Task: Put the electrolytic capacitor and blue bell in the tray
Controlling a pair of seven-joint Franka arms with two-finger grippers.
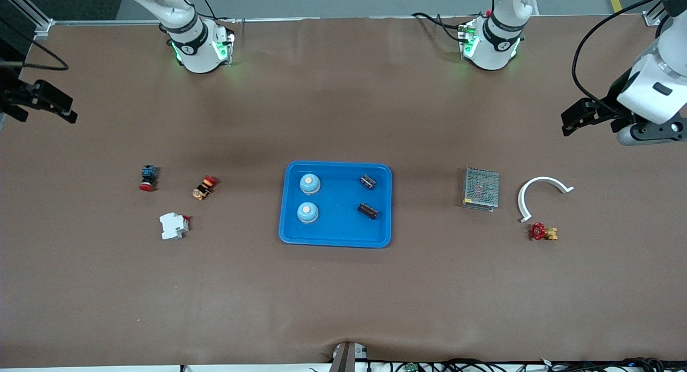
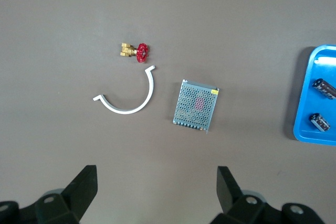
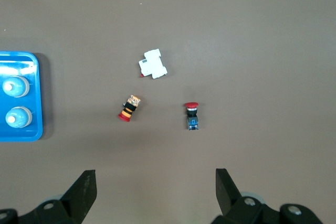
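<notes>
So both bells (image 1: 309,198) and both capacitors (image 1: 367,196) sit in the blue tray (image 1: 335,235). Left gripper (image 1: 573,119) and right gripper (image 1: 53,106) hang over the desk ends, jaws spread, empty.

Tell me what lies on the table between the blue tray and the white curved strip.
Only the grey metal mesh box lies between the blue tray and the white curved strip; the front view and left wrist view show it.

One blue tray (image 1: 335,238), two blue bells (image 1: 309,183), two dark capacitors (image 1: 367,182), two red-capped push buttons (image 1: 148,177), one white breaker (image 1: 173,225), one mesh box (image 1: 481,188), one white curved strip (image 1: 538,191), one red-handled valve (image 1: 543,232).
</notes>
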